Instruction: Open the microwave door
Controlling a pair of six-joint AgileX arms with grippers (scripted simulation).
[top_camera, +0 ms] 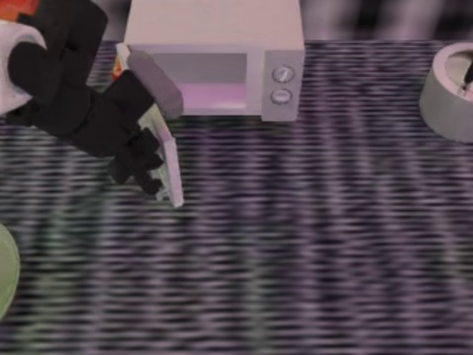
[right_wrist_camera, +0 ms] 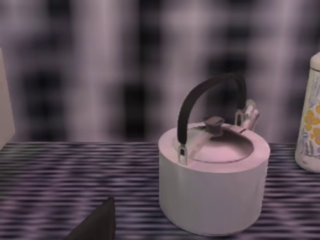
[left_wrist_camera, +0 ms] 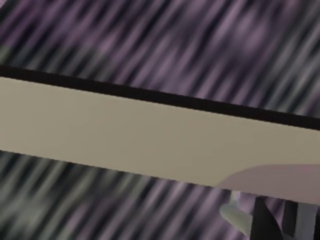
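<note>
- The microwave (top_camera: 222, 52) was a light grey box with flat, matte walls, sitting at the far middle of the surface (top_camera: 310, 244), which wore a blurred, dark purple weave of fine stripes.
- Its cavity stood exposed, pale and pinkish inside, and two round knobs, one above the other, sat on the control panel at its right.
- The microwave door (top_camera: 164, 140) was swung well out from the left side of the cavity, toward the near left; from above it read as a thin, flat slab seen nearly edge-on, its free end pointing toward the near edge of the surface.
- In my left wrist view the door (left_wrist_camera: 125, 135) crossed the picture as a broad, smooth beige band with a dark strip along one edge.
- My left tool (top_camera: 151, 171) was at the door's free end, its black body pressed up against the panel; I could not tell how far its fingers were spread or whether they pinched anything.
- My right tool did not show in the top view; its wrist camera faced a squat grey kettle (right_wrist_camera: 214, 175) with a cylindrical body, a flat lid and an arched black handle.
- A floral-patterned white vessel (right_wrist_camera: 310, 125) stood near the kettle, at the picture's edge.
</note>
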